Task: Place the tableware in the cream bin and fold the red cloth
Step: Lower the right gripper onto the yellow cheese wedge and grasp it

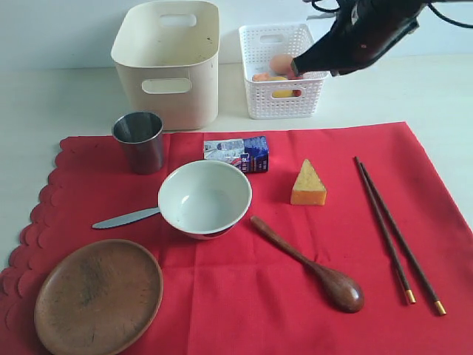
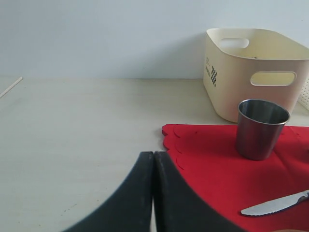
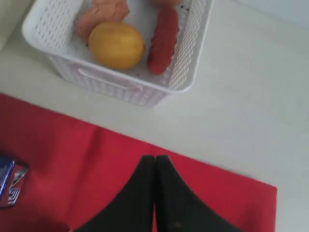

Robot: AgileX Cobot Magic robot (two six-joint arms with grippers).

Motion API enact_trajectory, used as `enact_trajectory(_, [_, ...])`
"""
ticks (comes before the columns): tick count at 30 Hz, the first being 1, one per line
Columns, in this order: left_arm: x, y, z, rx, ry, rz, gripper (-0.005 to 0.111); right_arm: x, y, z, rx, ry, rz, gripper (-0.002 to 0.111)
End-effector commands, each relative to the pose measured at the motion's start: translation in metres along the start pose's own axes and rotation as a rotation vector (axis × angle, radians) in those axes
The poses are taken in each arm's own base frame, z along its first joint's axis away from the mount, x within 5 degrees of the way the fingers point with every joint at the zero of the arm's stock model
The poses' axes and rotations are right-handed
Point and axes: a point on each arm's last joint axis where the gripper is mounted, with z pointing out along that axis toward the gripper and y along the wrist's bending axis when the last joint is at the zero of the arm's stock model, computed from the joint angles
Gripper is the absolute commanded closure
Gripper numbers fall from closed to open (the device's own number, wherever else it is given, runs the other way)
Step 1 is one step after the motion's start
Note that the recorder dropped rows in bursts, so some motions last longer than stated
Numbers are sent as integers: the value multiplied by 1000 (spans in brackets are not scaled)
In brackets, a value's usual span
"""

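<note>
The right gripper [image 3: 154,163] has its two dark fingers pressed together with nothing between them. In the exterior view it hangs in front and to the right of the white basket [image 1: 281,105], which holds a lemon [image 3: 116,44], a sausage [image 3: 163,38] and an egg [image 1: 281,63]. The left gripper [image 2: 153,162] is likewise closed and empty, over the bare table just beside the scalloped corner of the red cloth [image 1: 244,303]. The cloth lies flat and unfolded. On it stand the steel cup [image 1: 139,142], the white bowl [image 1: 205,198] with the butter knife [image 1: 124,218] touching its side, the wooden plate [image 1: 98,296] at the near corner, the wooden spoon [image 1: 310,265] and the chopsticks [image 1: 392,229], laid side by side. A cheese wedge [image 1: 308,183] and a small carton [image 1: 238,154] sit there too. The cream bin [image 1: 185,107] stands just behind the cloth, beside the basket.
</note>
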Motion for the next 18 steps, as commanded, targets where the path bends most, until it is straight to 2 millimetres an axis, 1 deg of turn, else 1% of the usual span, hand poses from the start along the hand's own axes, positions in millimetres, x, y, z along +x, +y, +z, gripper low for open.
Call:
enact_trajectory(1, [-2,0,-1,4,-15,0,104,17,8,-15,-51,-52,5,108])
enact_trajectory(5, [-2,0,-1,4,-15,0,104,29,26,-28,-87,-58,-33,108])
enact_trajectory(7, [-2,0,-1,4,-15,0,104,36,37,-31,-104,-44,-60,108])
enact_trajectory(10, [-2,0,-1,4,-15,0,104,46,52,-30,-124,-3,-92,108])
enact_trajectory(11, [-2,0,-1,4,-15,0,104,52,59,-26,-126,37,-55,104])
enact_trajectory(12, [-2,0,-1,4,-15,0,104,54,61,-23,-125,57,-38,101])
enact_trajectory(13, [-2,0,-1,4,-15,0,104,58,65,-17,-121,90,-12,92])
enact_trajectory(14, [-2,0,-1,4,-15,0,104,60,66,-14,-123,99,-4,87])
enact_trajectory(15, [-2,0,-1,4,-15,0,104,62,69,-9,-132,113,14,75])
enact_trajectory(16, [-2,0,-1,4,-15,0,104,62,69,-8,-131,118,11,70])
enact_trajectory(18, [-2,0,-1,4,-15,0,104,69,72,5,-126,155,-3,49])
